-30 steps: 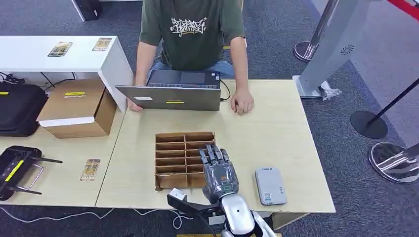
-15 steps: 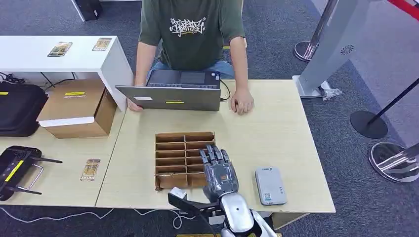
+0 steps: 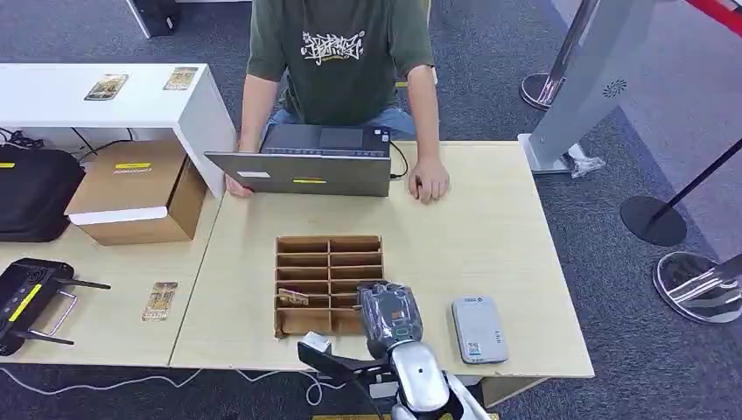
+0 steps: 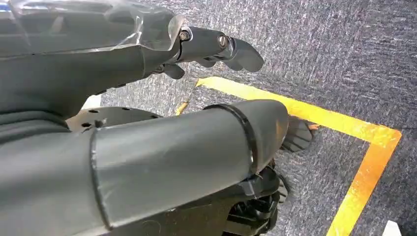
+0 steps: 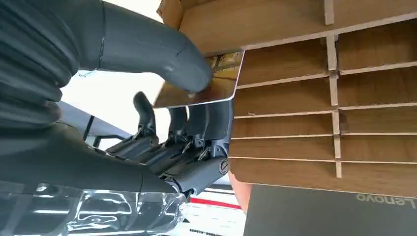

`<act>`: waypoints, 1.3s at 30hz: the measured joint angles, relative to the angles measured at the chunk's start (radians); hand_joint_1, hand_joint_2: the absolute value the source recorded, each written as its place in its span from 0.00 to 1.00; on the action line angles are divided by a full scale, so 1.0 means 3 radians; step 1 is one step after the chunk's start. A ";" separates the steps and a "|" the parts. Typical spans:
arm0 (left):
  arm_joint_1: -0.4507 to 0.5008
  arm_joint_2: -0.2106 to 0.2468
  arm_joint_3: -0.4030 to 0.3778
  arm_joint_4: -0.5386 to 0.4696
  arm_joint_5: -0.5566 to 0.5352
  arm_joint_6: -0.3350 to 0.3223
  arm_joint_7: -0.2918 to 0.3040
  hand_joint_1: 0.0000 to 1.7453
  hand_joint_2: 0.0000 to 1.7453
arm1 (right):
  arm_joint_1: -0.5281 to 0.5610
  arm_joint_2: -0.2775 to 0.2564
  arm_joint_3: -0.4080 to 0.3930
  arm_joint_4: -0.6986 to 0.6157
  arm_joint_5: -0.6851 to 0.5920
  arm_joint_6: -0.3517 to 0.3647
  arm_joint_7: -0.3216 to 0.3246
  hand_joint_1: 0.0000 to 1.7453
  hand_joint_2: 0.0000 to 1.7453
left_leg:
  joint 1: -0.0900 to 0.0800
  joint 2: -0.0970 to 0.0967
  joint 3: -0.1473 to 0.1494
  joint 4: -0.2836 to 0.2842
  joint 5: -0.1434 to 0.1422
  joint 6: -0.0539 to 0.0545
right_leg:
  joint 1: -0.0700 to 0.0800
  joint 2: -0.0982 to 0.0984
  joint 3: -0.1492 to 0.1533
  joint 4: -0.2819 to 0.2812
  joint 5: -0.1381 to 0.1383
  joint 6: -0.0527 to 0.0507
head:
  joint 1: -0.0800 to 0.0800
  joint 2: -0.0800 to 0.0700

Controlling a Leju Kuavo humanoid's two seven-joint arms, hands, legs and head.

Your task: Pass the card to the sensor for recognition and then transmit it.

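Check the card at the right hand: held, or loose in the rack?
Held. The right hand pinches the card between thumb and fingers, at the wooden rack.

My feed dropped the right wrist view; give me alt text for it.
The right hand pinches a card between thumb and fingers, beside the slots of a brown cardboard organizer. Past the organizer's far edge lies a dark laptop.

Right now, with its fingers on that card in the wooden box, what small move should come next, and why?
Probably lift the card straight out of the wooden organizer. The right robot hand pinches it while it sits in a slot, and the grey sensor lies beside it on the table.
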 joint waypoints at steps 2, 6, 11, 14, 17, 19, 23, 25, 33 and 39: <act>0.0000 0.0000 0.0000 0.0000 0.0001 -0.0003 -0.0003 0.00 0.00 | 0.0000 0.0000 -0.0001 0.0004 -0.0001 -0.0001 -0.0001 0.77 1.00 | 0.0000 0.0000 0.0000 0.0000 0.0000 0.0000 | 0.0000 0.0000 0.0000 0.0000 0.0000 0.0000 | 0.0000 0.0000; 0.0001 0.0000 0.0000 0.0000 0.0023 -0.0001 -0.0006 0.00 0.00 | 0.0000 0.0000 0.0000 0.0004 0.0000 -0.0001 0.0000 0.75 1.00 | 0.0000 0.0000 0.0000 0.0000 0.0000 0.0000 | 0.0000 0.0000 0.0000 0.0000 0.0000 0.0000 | 0.0000 0.0000; 0.0005 0.0004 0.0000 0.0000 0.0070 -0.0003 -0.0014 0.00 0.00 | -0.0011 0.0000 0.0000 0.0005 0.0003 -0.0006 0.0000 0.79 1.00 | 0.0000 0.0000 0.0000 0.0000 0.0000 0.0000 | 0.0000 0.0000 0.0000 0.0000 0.0000 0.0000 | 0.0000 0.0000; 0.0005 0.0005 0.0000 0.0000 0.0080 -0.0003 -0.0038 0.00 0.00 | -0.0026 0.0000 0.0003 0.0014 0.0011 -0.0022 -0.0004 0.82 1.00 | 0.0000 0.0000 0.0000 0.0000 0.0000 0.0000 | 0.0000 0.0000 0.0000 0.0000 0.0000 0.0000 | 0.0000 0.0000; 0.0006 0.0006 0.0000 0.0000 0.0090 -0.0004 -0.0073 0.00 0.00 | -0.0038 0.0000 0.0006 0.0020 0.0023 -0.0096 0.0000 0.94 1.00 | 0.0000 0.0000 0.0000 0.0000 0.0000 0.0000 | 0.0000 0.0000 0.0000 0.0000 0.0000 0.0000 | 0.0000 0.0000; 0.0006 0.0006 0.0000 0.0000 0.0106 -0.0009 -0.0102 0.00 0.00 | -0.0037 0.0000 0.0006 0.0009 0.0022 -0.0216 0.0028 0.96 1.00 | 0.0000 0.0000 0.0000 0.0000 0.0000 0.0000 | 0.0000 0.0000 0.0000 0.0000 0.0000 0.0000 | 0.0000 0.0000; 0.0006 0.0006 0.0000 0.0000 0.0126 -0.0010 -0.0130 0.00 0.00 | 0.0018 -0.0015 -0.0025 -0.0242 0.0065 -0.0382 0.0070 1.00 1.00 | 0.0000 -0.0001 0.0001 0.0000 0.0000 0.0000 | 0.0000 -0.0001 0.0000 0.0000 0.0000 0.0000 | 0.0000 0.0000; 0.0008 0.0008 0.0000 0.0000 0.0130 -0.0010 -0.0145 0.00 0.00 | 0.0078 -0.0032 -0.0084 -0.0442 0.0109 -0.0483 0.0075 1.00 1.00 | 0.0000 -0.0001 0.0000 0.0000 0.0000 0.0000 | 0.0000 -0.0001 0.0000 0.0000 0.0000 0.0000 | 0.0000 0.0000; 0.0010 0.0015 0.0000 0.0000 0.0198 0.0001 -0.0186 0.00 0.00 | 0.0359 -0.0090 -0.0401 -0.1127 0.0200 -0.0777 -0.0087 1.00 1.00 | -0.0001 -0.0001 0.0001 0.0001 0.0000 0.0000 | -0.0001 0.0000 0.0000 -0.0001 0.0000 0.0000 | 0.0000 0.0000; 0.0024 0.0020 0.0000 0.0000 0.0262 0.0010 -0.0245 0.00 0.00 | 0.0530 -0.0120 -0.0586 -0.1401 -0.0025 -0.1058 -0.0191 1.00 1.00 | 0.0000 -0.0001 0.0001 0.0000 0.0000 0.0000 | 0.0000 0.0000 0.0000 -0.0001 0.0000 0.0000 | 0.0000 0.0000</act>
